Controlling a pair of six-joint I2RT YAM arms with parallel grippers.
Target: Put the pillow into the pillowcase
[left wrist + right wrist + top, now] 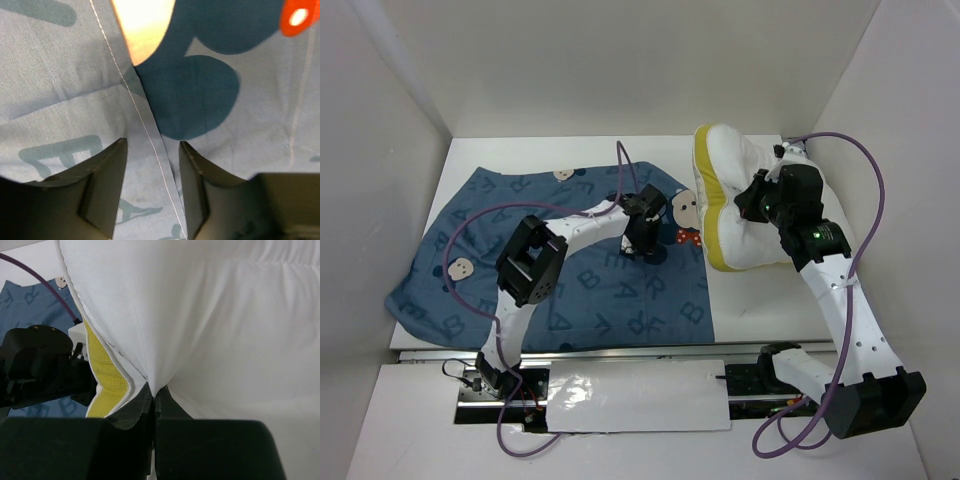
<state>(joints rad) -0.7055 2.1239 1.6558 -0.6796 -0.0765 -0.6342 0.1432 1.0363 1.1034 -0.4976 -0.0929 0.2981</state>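
Right gripper (154, 400) clenched on the pillow (725, 165), just beside the pillowcase (620, 292) — left gripper (152, 190) spread open over the pillowcase's stitched seam.

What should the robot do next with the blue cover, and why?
Probably close the left gripper on the pillowcase at its stitched hem. Its fingers stand open on either side of that hem, and the right gripper already pinches the pillow, so the cover's opening likely needs lifting first.

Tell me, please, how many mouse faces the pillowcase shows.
3: a far face, a left face, a bowed face by the left tool; the arm may hide more.
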